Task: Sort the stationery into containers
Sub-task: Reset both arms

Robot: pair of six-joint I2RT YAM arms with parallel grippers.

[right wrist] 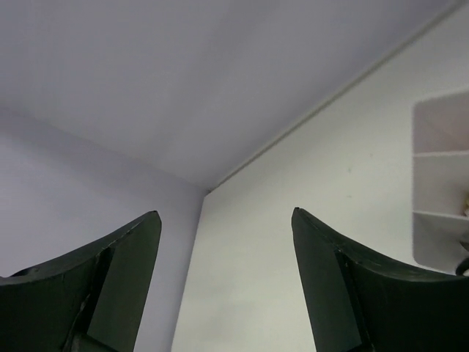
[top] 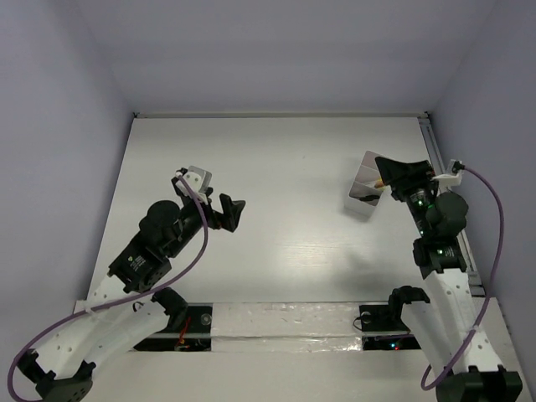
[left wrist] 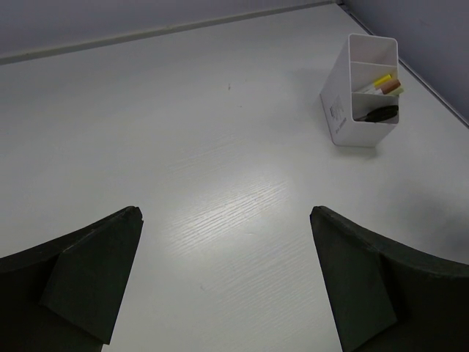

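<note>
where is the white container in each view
top external: container right of centre
left wrist: container upper right, pens inside
right wrist: container cut off by the right edge
shared landmark: back edge of the table, seen in all three

The table [left wrist: 220, 147] is white with a faint, fine wood grain. The tray [left wrist: 343, 88] is plain white, with small grey print on one wall. In it, one pen [left wrist: 383, 78] shows yellow, a second pen [left wrist: 391, 86] is orange-brown at the tip, and the scissors [left wrist: 381, 114] are black. The left hand [left wrist: 225, 220] and right hand [right wrist: 226, 216] are matte black. The arms [top: 126, 331] are white on the lower links and black at the joints, with purple cables [top: 503, 222]. Green lights [top: 417, 200] glow on the right arm. The walls [top: 268, 50] are pale lavender-grey.
</note>
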